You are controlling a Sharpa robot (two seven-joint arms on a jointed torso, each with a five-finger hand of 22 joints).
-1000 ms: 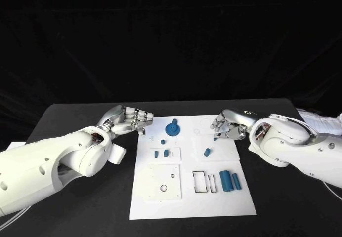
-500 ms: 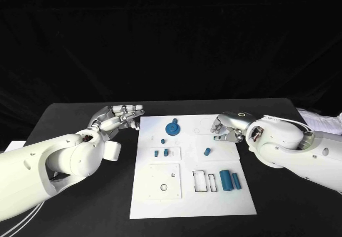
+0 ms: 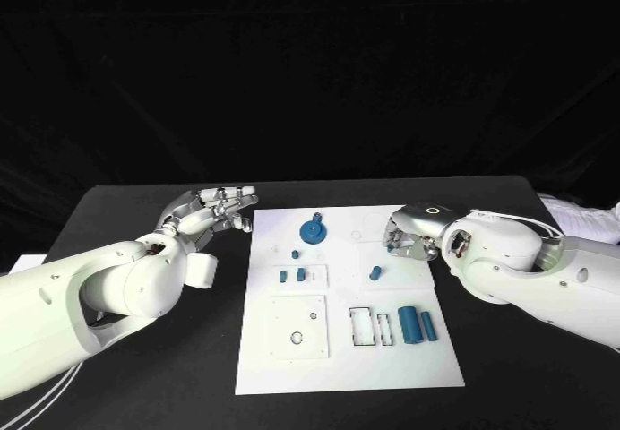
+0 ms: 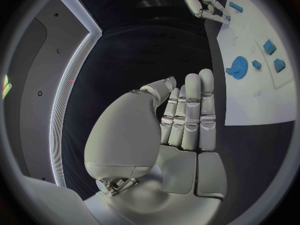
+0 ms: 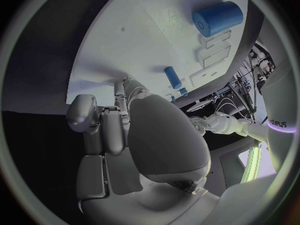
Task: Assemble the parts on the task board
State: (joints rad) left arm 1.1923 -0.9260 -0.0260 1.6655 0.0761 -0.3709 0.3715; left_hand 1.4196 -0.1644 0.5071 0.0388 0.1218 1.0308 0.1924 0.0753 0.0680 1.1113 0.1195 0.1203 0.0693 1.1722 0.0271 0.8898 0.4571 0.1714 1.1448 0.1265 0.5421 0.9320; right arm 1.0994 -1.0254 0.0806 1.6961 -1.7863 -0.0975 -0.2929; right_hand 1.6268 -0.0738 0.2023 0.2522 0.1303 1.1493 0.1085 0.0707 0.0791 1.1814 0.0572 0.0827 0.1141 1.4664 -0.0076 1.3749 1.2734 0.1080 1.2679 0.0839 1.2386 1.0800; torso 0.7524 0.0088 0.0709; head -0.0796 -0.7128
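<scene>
Black tabletop (image 3: 142,202), and you're barely started: blue parts (image 3: 414,326) lie loose on the task board (image 3: 388,372), left robot hand (image 3: 215,212) empty with straightened fingers, right robot hand (image 3: 403,238) curled over its edge, grip unclear.

left arm reaches in from left, forearm angled toward far centre. left hand (image 3: 216,209) raised at arm's far end, fingers (image 4: 190,110) straight and pressed side by side, thumb alongside, holding nothing. right arm comes in from right, bulky wrist housing near, right hand (image 3: 404,239) low at its far end, fingers (image 5: 106,127) curled inward, nothing seen held.
</scene>
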